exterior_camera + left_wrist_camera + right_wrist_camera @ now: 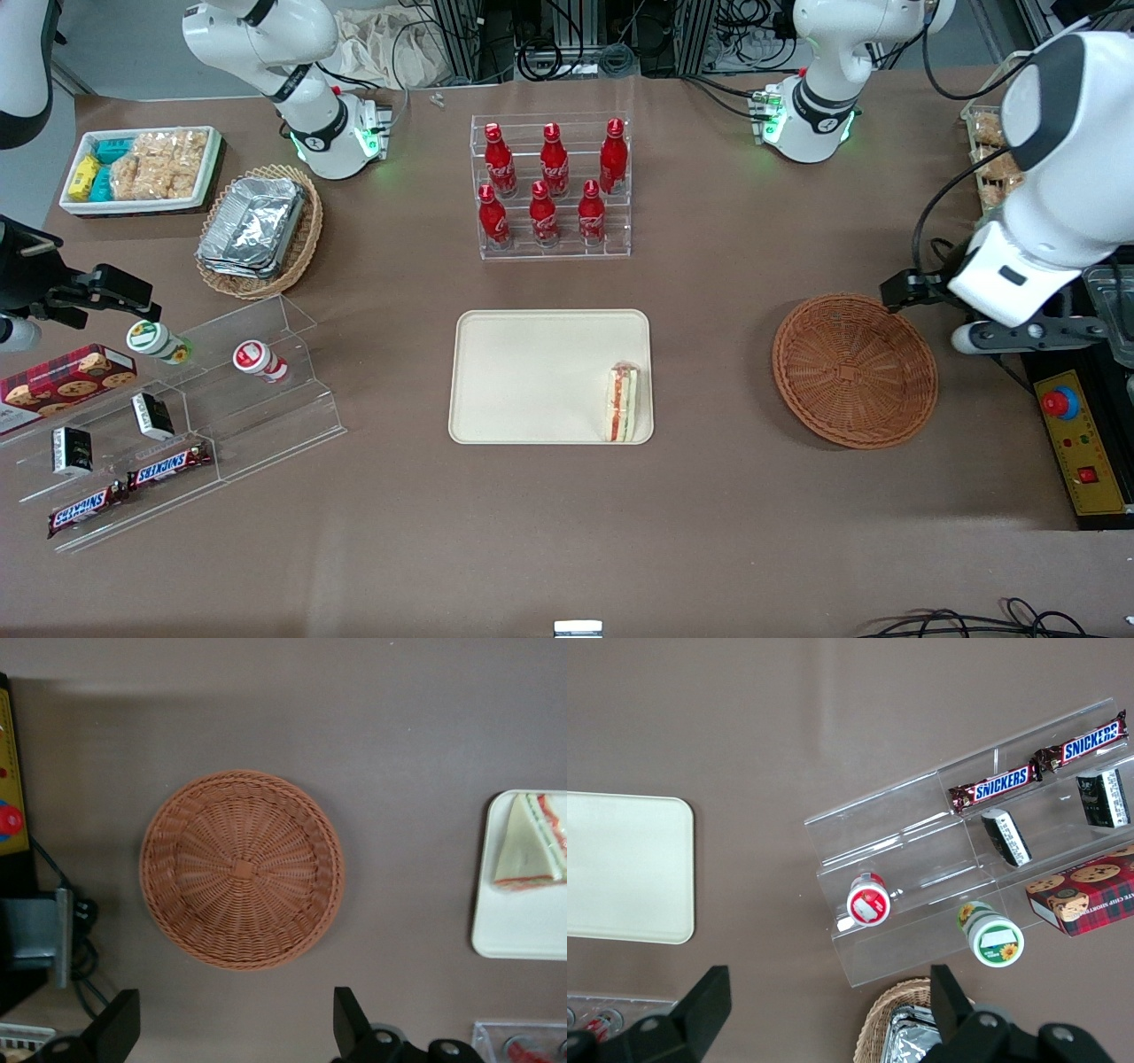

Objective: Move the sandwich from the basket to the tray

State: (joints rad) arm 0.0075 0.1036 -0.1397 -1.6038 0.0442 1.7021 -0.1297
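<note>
The sandwich point(622, 405) point(530, 846) lies on the cream tray point(532, 372) point(523, 930), in the tray's corner nearest the basket and the front camera, cut edge showing red, green and white. The round reddish-brown basket point(855, 369) point(241, 870) sits empty on the table toward the working arm's end. My left gripper point(921, 288) point(235, 1028) hovers above the table just past the basket's rim, a little farther from the front camera than the basket. Its fingers point(350, 1019) stand wide open with nothing between them.
A clear rack of red cola bottles point(552, 186) stands farther from the front camera than the tray. A yellow emergency-stop box point(1081, 443) point(9, 806) lies beside the basket at the table's edge. An acrylic snack stand point(177, 416) and an oval basket of foil trays point(257, 230) sit toward the parked arm's end.
</note>
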